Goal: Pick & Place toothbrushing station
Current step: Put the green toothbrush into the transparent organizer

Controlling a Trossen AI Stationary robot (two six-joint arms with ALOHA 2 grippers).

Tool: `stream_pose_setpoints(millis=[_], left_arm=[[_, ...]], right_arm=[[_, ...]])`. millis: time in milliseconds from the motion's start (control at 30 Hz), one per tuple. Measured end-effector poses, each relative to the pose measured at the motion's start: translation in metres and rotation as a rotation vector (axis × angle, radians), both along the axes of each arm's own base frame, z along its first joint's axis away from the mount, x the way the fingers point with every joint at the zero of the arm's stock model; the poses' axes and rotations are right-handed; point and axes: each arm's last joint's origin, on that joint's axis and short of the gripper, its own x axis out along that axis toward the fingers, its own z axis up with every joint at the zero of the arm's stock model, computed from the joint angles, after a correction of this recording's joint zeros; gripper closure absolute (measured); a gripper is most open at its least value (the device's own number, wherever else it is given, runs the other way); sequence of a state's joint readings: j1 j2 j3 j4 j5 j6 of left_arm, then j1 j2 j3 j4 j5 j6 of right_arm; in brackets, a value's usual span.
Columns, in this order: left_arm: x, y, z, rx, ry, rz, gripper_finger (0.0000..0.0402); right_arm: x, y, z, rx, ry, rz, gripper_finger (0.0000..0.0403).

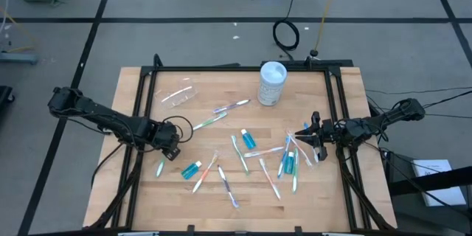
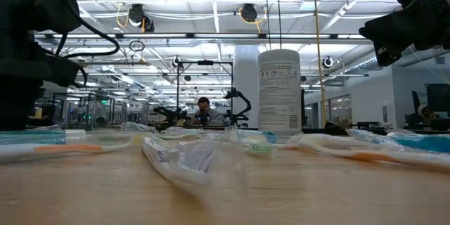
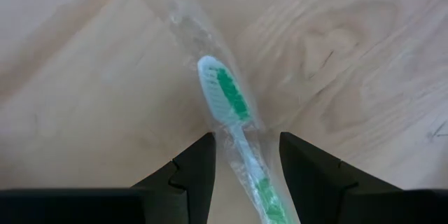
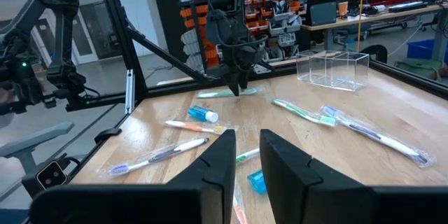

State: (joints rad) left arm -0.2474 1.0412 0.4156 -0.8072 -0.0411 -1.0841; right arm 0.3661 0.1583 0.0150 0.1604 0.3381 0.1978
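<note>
Left gripper [image 3: 245, 171] straddles a wrapped green toothbrush [image 3: 231, 105] near the tabletop's left edge, fingers parted (apparently poised to grasp); right gripper [image 4: 243, 157] hovers, nearly closed, empty.

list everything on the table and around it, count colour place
toothbrushes: many, pale with green, blue, purple or orange accents, wrapped, scattered mid-table
green toothbrush: one, between the left gripper's fingers
mouthwash bottles: at least two, blue, mid-table
clear holder: one, far left of the table
white container: one, upright, far edge
person: one, in the room behind
left gripper: open, over the green toothbrush
right gripper: right side, above the brushes, holding nothing
</note>
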Motion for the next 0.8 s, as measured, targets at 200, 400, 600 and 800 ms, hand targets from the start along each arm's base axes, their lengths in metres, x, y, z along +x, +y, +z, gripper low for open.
stream_pose_setpoints(millis=[200, 400, 600, 800], left_arm=[[0.0003, 0.0008, 0.0001, 0.037, -0.008, -0.05, 0.024], [0.0003, 0.0003, 0.0001, 0.023, -0.007, -0.03, 0.024], [0.0002, -0.0001, 0.0001, 0.022, -0.006, -0.023, 0.024], [0.0, 0.0006, 0.0001, 0.032, -0.011, 0.064, 0.024]], right_arm=[[0.0, 0.0, 0.0, 0.0, 0.0, 0.0, 0.0344], [0.0, 0.0, 0.0001, 0.0, -0.001, 0.0, 0.0344], [0.0, 0.0, 0.0, 0.0, 0.0, 0.0, 0.0344], [0.0, 0.0, 0.0, 0.0, 0.0, 0.0, 0.0344]])
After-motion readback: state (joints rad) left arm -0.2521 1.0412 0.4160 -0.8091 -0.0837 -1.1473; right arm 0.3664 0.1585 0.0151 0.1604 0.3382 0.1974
